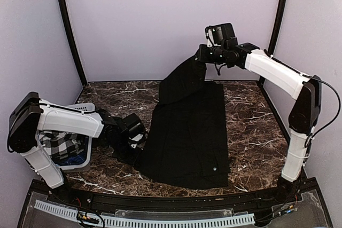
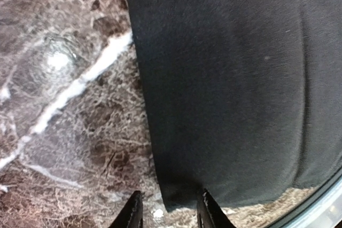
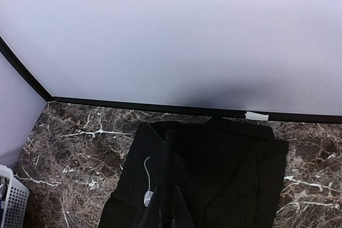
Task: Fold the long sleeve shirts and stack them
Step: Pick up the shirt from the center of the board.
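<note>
One black long sleeve shirt (image 1: 187, 132) lies spread down the middle of the marble table, a pale button (image 1: 215, 168) near its front hem. My right gripper (image 1: 204, 57) is shut on the shirt's far end and holds it up off the table. In the right wrist view the black cloth (image 3: 230, 174) hangs past my right gripper (image 3: 171, 214), with a pale button on a loose thread (image 3: 148, 198) beside it. My left gripper (image 1: 140, 137) is low at the shirt's near left corner. In the left wrist view my left gripper (image 2: 170, 217) is open, and the corner of the cloth (image 2: 230, 78) lies flat between its fingers.
A white slatted basket (image 1: 83, 108) stands at the left edge behind my left arm, holding a black-and-white checked cloth (image 1: 64, 143); its corner (image 3: 10, 196) shows in the right wrist view. Lilac walls close in the back and sides. Bare marble (image 1: 251, 126) lies right of the shirt.
</note>
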{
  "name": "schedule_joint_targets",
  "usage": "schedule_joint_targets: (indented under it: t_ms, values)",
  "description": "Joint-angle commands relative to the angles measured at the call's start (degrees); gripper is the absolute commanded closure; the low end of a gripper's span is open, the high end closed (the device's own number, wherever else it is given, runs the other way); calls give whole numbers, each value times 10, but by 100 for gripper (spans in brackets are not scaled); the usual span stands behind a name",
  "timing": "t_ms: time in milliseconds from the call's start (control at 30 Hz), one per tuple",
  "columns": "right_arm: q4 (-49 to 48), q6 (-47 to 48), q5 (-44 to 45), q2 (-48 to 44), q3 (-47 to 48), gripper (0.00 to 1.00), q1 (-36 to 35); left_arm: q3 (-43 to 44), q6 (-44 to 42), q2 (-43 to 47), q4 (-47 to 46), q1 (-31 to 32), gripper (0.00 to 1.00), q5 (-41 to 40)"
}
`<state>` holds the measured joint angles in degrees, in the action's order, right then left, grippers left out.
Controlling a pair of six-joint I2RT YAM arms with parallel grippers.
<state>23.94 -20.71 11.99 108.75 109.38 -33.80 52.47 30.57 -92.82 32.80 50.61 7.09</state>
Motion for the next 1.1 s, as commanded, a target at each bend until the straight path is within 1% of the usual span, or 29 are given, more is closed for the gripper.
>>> schedule_joint_targets:
  t_ms: [0,100,133,167,233,300,500,600,900,933,1067]
  values:
    - [-20,-5,-9,-36,-6,100,-4,11,-7,-19,-7,10,67,-14]
    - [-19,-5,-9,-38,-5,100,-6,20,-3,-35,-5,18,69,-19]
    - [-18,-5,-8,-39,-5,100,-6,24,-2,-38,0,22,73,-21]
    - [-18,-4,-9,-41,-5,100,-6,26,0,-41,3,24,81,-29]
    - [-19,-4,-11,-45,-4,100,-7,32,5,-41,15,27,94,-43]
    - [-20,-1,-11,-45,0,100,-8,41,7,-34,23,27,99,-56]
    - [-5,20,6,-30,41,100,-8,72,6,-5,47,27,100,-87]
    - [1,33,23,-26,61,100,-8,88,0,11,53,28,100,-89]
    - [0,62,61,-32,82,100,-7,140,-27,16,71,36,100,-72]
    - [2,65,67,-33,82,100,-7,143,-33,14,70,40,100,-53]
    - [6,79,102,-42,75,100,-7,176,-60,-2,67,58,100,-21]
